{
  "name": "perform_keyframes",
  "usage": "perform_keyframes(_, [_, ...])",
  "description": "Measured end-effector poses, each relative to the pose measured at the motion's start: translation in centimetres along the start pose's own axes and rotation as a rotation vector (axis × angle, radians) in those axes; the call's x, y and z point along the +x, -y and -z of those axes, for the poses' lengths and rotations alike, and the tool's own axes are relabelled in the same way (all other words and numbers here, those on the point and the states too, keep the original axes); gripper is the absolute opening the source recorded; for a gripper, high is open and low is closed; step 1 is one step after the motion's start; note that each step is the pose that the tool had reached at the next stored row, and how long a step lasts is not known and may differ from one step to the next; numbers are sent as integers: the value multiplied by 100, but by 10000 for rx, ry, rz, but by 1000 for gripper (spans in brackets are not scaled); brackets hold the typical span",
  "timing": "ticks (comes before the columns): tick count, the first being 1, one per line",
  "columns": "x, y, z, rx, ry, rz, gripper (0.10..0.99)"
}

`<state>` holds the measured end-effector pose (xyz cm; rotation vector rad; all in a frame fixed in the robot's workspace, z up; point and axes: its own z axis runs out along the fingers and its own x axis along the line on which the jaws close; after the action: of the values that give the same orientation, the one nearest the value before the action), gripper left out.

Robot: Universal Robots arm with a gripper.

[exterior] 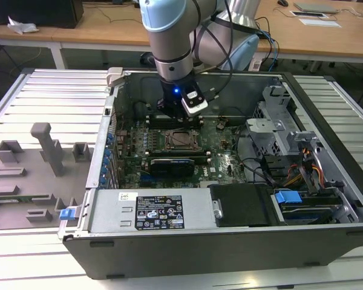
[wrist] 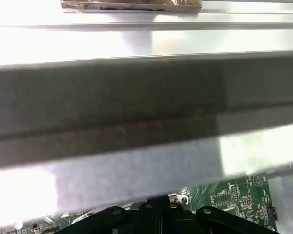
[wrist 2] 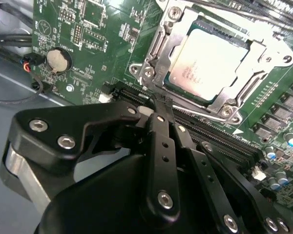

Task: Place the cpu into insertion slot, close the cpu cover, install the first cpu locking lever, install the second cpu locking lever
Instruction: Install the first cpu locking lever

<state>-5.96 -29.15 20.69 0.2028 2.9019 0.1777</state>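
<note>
- The gripper point(wrist 2: 161, 101) has its fingers pressed together, with nothing seen between them; in the second wrist view its tips sit just beside a corner of the slot point(wrist 2: 147, 73); whether they touch metal there is hard to tell.
- The cpu point(wrist 2: 209, 58) lies flat in the slot; its edges are hidden under the cover point(wrist 2: 160, 45), which lies down around it.
- The levers beside the slot are hard to make out.
- In the first wrist view a blurred dark case wall point(wrist: 136, 107) hides most of the scene; a strip of green board point(wrist: 234, 195) shows beside the gripper's body.
- In the exterior view the arm point(exterior: 172, 36) comes down into the case point(exterior: 230, 254) and hides the board on the slot's far side.
- Long black memory sockets point(wrist 2: 219, 139) run along the slot, partly under the fingers; a coin battery point(wrist 2: 57, 60) sits well apart from the slot; a black card point(exterior: 172, 164) lies on the slot's near side in the exterior view.
</note>
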Motion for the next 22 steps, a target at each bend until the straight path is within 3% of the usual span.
perform_keyframes(2, [11,-33,-2,1,42,-24,106])
perform_keyframes(11, [68,-23,-19,-10,215,-78,106])
perform_keyframes(22, [94,15,-68,-2,235,-78,106])
